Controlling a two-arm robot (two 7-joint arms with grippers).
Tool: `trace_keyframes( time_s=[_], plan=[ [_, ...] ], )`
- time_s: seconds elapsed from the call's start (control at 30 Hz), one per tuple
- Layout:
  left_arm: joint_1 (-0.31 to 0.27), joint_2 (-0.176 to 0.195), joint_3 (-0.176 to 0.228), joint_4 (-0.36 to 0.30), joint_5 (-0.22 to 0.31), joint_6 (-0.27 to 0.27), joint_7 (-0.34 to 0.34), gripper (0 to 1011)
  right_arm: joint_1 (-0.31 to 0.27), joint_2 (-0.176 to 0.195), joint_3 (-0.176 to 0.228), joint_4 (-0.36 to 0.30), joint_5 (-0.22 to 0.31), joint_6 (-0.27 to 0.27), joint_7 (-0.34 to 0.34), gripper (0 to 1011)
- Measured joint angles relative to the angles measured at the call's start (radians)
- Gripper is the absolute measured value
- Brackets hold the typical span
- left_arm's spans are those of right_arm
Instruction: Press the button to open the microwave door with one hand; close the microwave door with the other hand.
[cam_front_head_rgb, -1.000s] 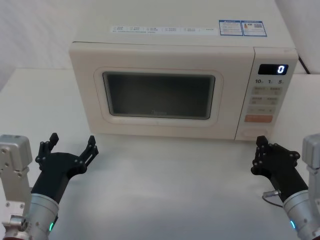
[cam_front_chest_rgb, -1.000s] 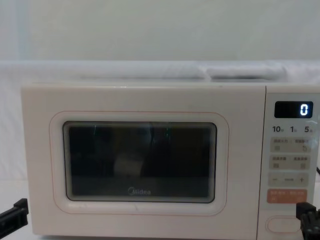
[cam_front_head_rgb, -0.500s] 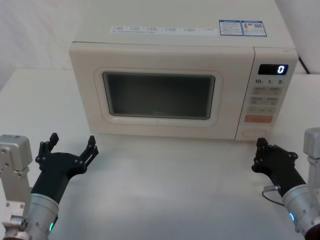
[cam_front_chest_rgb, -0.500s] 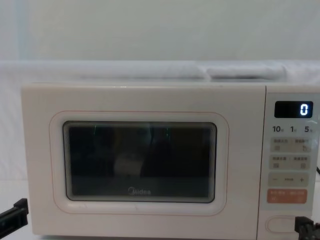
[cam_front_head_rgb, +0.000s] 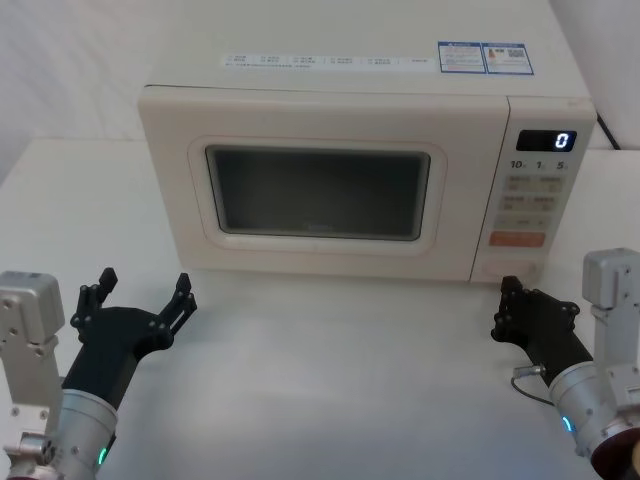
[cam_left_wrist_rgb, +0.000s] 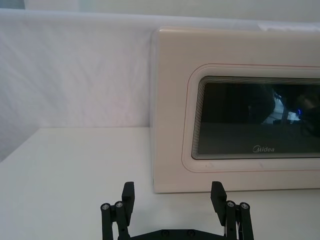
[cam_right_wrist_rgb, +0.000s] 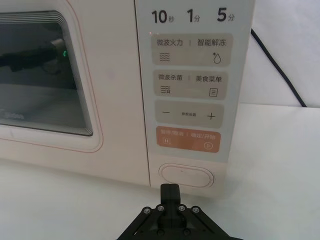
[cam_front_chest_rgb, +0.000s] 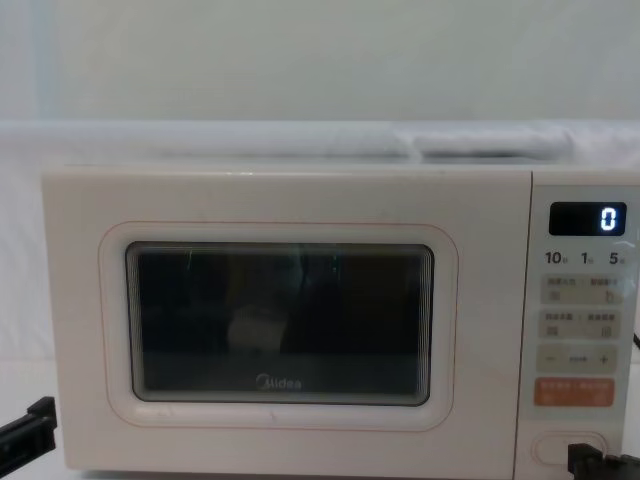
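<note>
My right hand (cam_right_wrist_rgb: 170, 192) sat pressed together, tip just short of the button (cam_right_wrist_rgb: 186, 175) straight ahead; touching or not, I could not tell. The button's long axis ran sideways, low on the keypad panel (cam_right_wrist_rgb: 189, 75). The microwave door (cam_front_head_rgb: 320, 190) was shut, facing me. Left hand (cam_front_head_rgb: 140, 298) spread, low on the worktop (cam_front_head_rgb: 330, 380), chest view cutting it off.

White table (cam_front_head_rgb: 330, 380) w/ cream microwave (cam_front_head_rgb: 330, 120) sitting at the back.

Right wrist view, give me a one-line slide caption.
Right gripper, fingers shut, lined up just short of the button below the orange key; microwave door closed.
</note>
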Motion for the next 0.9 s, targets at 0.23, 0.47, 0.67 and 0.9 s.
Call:
trace_keyframes(
  time_s=[0.23,0.47,0.67,0.9],
  plan=[
    [0.000,0.000,0.000,0.000,0.000,0.000,0.000,1001,0.021,-0.015,0.008,0.032,-0.003,-0.004,-0.003,0],
    [0.000,0.000,0.000,0.000,0.000,0.000,0.000,1001,0.049,-0.030,0.015,0.072,-0.010,-0.011,-0.012,0],
    [0.000,0.000,0.000,0.000,0.000,0.000,0.000,1001,0.070,-0.042,0.022,0.100,-0.012,-0.017,-0.018,0],
    [0.000,0.000,0.000,0.000,0.000,0.000,0.000,1001,0.087,-0.051,0.026,0.121,-0.014,-0.019,-0.019,0]
  ],
)
